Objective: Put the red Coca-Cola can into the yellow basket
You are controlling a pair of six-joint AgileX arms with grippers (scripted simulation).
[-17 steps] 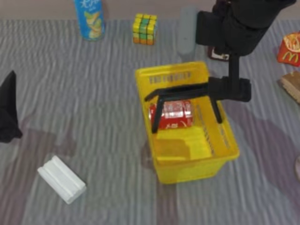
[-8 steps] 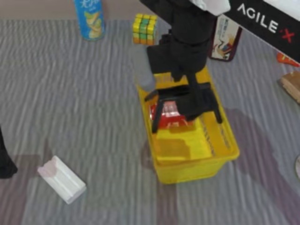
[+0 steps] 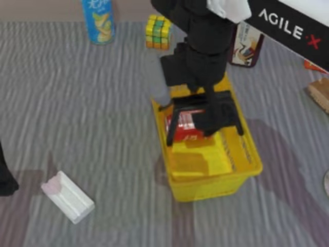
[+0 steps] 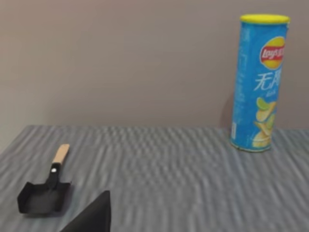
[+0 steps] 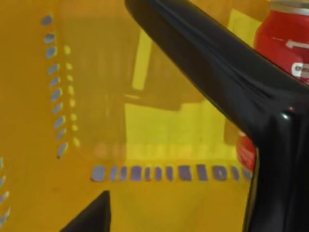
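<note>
The red Coca-Cola can (image 3: 184,125) lies on its side inside the yellow basket (image 3: 216,188), near its far end and under the black handles (image 3: 172,123). My right gripper (image 3: 208,116) hangs over the basket just above the can and partly hides it. In the right wrist view the can (image 5: 285,43) sits beyond a black handle bar (image 5: 217,72), against the slotted yellow wall (image 5: 145,140). One dark fingertip (image 5: 94,215) shows, with nothing beside it. My left gripper (image 3: 4,177) is parked at the table's left edge.
A tall blue snack can (image 3: 98,20) and a colour cube (image 3: 158,31) stand at the back. A white block (image 3: 68,196) lies front left. A printed box (image 3: 248,46) stands behind the basket, with a wooden block (image 3: 320,92) at the right edge. A small black shovel (image 4: 46,193) lies far left.
My right arm swung from the back right to above the basket and now covers part of the can. The left arm slid down and left to the table's edge. The can stayed put.
</note>
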